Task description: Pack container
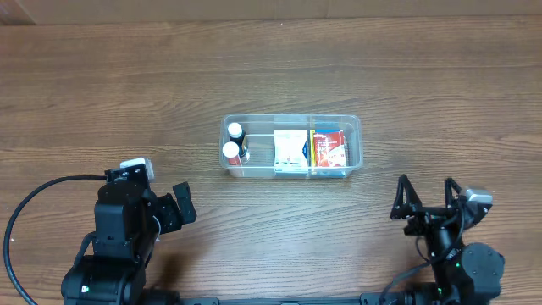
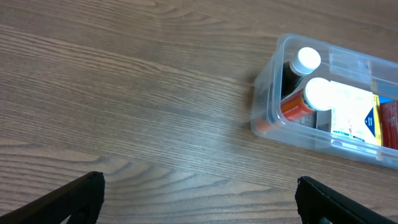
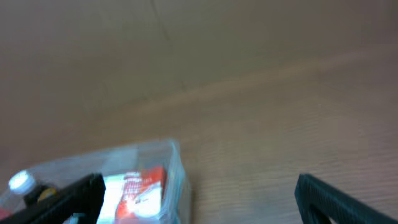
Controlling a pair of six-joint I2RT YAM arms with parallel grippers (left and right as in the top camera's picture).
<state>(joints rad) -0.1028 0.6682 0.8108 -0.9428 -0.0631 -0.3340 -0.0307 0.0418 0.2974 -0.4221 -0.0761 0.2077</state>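
Nearest the robot, both arms sit at the near edge of the table (image 1: 102,85). L gripper (image 2: 199,190) is spread wide w/ nothing in it: its wrist view shows the two dark tips at the bottom corners, bare wood btwn them, & part of the container at upper right. R gripper (image 1: 426,202) is likewise wide open & empty, tips well apart. A black cable (image 1: 34,203) loops beside the L arm. Further out, mid-table, roughly btwn the two arms & well apart from both, stands the container (image 1: 261,127), long side across. Inside: two white-capped bottles (image 1: 235,130) upright at its L end, a white box (image 1: 290,148) in the middle, a red box (image 1: 332,148) at the R end. Beyond it, just bare wood. No loose items or lid seen, so packing looks about done, imo. Risks: the tub looks light, so a finger catching its rim or wall on approach would prob. slide or tip it rather than grip it. The bottles stand close together, so a nudge could topple both. Clear walls are hard to judge, & the R wrist view is blurred, so depth on that side is unreliable.
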